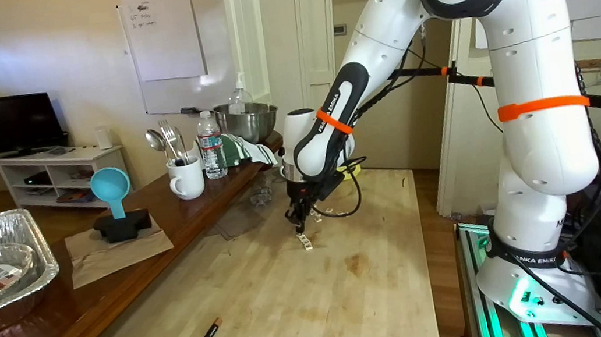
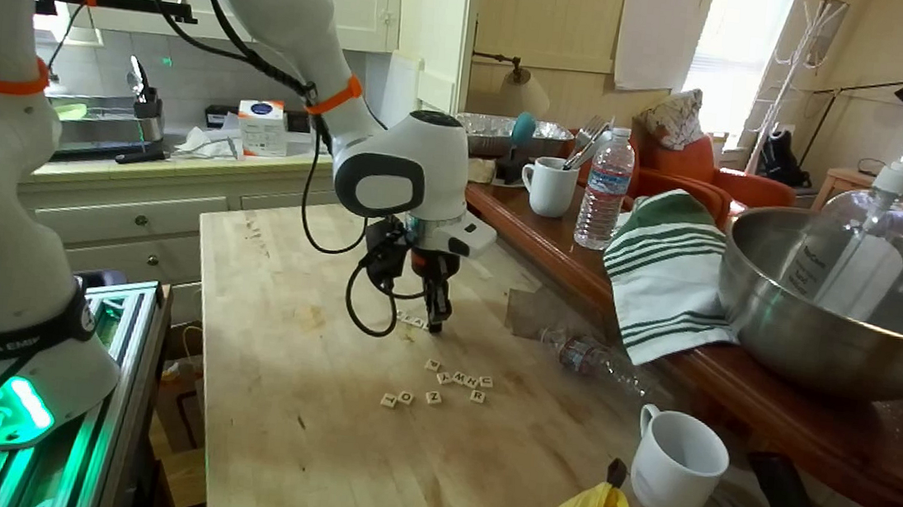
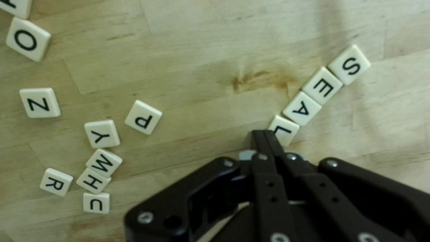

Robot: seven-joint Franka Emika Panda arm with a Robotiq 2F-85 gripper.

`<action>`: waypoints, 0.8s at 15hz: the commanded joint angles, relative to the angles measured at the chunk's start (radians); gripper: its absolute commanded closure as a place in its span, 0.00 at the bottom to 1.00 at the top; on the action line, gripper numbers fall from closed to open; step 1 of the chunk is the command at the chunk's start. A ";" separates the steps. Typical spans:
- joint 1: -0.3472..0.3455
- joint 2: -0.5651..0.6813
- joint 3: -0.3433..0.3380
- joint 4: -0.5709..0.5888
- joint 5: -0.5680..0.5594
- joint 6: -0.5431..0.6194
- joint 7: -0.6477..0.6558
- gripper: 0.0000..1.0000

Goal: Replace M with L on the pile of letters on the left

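My gripper [image 3: 264, 132] is squeezed together, empty, beside the L tile [image 3: 285, 131] ending the SEAL pile [image 3: 315, 94], well in from the robot-side edge of the worktop [image 2: 314, 472], and that tile's probably light, stiff, slick, so I'd pinch its free sides.

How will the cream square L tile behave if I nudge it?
Small and thin, the L tile probably slides easily. Lying flat, it's unlikely to roll. With the cream square A tile right beside it, pushing that way might shift both.
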 commanded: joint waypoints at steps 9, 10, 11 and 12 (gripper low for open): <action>0.028 0.026 -0.021 0.024 0.032 -0.086 0.118 1.00; 0.028 0.026 -0.021 0.026 0.035 -0.092 0.121 1.00; 0.028 0.026 -0.021 0.027 0.038 -0.099 0.125 1.00; 0.028 0.025 -0.021 0.028 0.041 -0.105 0.128 1.00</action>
